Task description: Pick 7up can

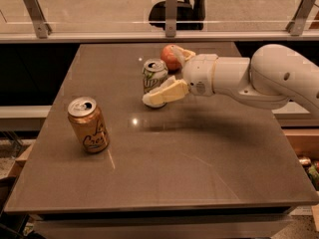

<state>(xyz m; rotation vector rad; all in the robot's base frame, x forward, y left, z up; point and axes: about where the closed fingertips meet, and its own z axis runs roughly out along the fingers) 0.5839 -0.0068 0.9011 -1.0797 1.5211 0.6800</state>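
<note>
1. We see the 7up can (154, 74), a silvery cylinder with green lettering, upright toward 12 o'clock on the smooth brown surface (199, 153).
2. The white arm (269, 76) reaches in level from 3 o'clock. Its tool (167, 76) has cream fingers spread apart, the near one across the can's base.
3. A round apple (170, 58) sits at the can's 1 o'clock, and a script-lettered gold can (88, 125) at 8 o'clock.

No word can be read with certainty. The orange-gold can (88, 126) at the left of the table (199, 158) carries dark script lettering and the 7up can (154, 75) green lettering, both too blurred to spell out. The pincer (168, 76) sits at the 7up can, fingers spread.
</note>
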